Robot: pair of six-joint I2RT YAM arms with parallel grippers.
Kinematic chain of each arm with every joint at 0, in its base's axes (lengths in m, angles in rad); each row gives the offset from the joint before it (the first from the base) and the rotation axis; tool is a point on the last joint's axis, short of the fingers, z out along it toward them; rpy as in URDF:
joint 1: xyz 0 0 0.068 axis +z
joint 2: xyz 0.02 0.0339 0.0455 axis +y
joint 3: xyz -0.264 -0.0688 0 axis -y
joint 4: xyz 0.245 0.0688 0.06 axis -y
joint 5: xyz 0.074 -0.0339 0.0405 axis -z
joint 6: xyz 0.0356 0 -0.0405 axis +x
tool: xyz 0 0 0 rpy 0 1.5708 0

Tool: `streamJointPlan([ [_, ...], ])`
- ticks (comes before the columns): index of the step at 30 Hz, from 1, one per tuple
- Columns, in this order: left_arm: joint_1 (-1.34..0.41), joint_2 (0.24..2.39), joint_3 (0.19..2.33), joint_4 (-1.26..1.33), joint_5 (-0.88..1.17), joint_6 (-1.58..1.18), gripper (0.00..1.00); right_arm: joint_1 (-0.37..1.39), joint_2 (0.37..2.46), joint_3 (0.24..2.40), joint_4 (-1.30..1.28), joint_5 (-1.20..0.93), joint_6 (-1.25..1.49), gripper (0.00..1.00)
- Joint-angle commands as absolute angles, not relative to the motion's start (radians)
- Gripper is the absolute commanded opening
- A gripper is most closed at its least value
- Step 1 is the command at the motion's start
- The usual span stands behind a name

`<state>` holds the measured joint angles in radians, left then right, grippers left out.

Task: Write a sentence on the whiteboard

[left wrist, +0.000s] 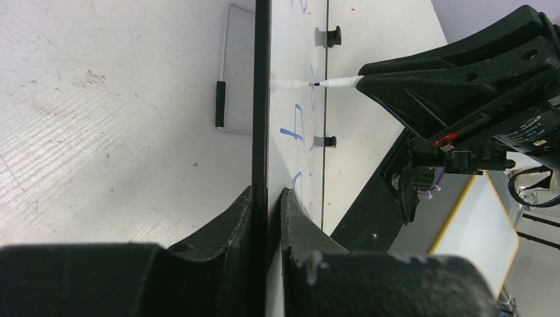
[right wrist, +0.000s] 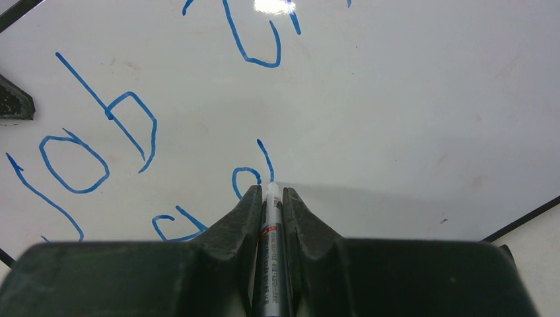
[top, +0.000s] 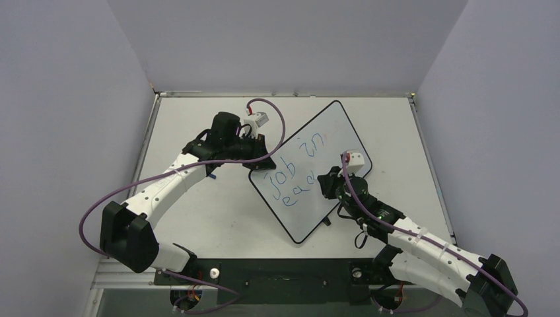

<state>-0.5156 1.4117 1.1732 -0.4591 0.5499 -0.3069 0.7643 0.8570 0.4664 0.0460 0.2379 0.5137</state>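
Note:
The whiteboard (top: 333,125) lies skewed like a diamond in the middle of the table. Blue lettering, the sentence (top: 298,155), reads "job in" with "ead" on a second line below it. My left gripper (top: 259,160) is shut on the board's left edge; the left wrist view shows its jaws (left wrist: 267,198) pinching the black rim (left wrist: 261,99). My right gripper (top: 325,185) is shut on a silver marker (right wrist: 272,224). The marker's tip rests on the board at the last stroke of the "d" (right wrist: 264,155). From the left wrist view the marker (left wrist: 337,82) meets the board (left wrist: 290,99) side-on.
The white table (top: 198,218) is walled on three sides, with a raised rim along its back. A wire stand with a black sleeve (left wrist: 220,104) sits behind the board, and black clips (left wrist: 328,36) stick out of its far edge. A purple cable (top: 280,122) loops over the left wrist.

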Motion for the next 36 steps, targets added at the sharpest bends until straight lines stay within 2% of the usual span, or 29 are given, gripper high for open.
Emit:
streamJointPlan([
  [1, -0.526, 1.405, 1.157, -0.519, 0.419, -0.213, 0.0, 0.758, 0.854, 0.461, 0.046, 0.219, 0.526, 0.0],
  [36, -0.526, 1.402, 1.16, -0.523, 0.417, -0.213, 0.0, 0.757, 0.821, 0.415, 0.009, 0.223, 0.551, 0.0],
])
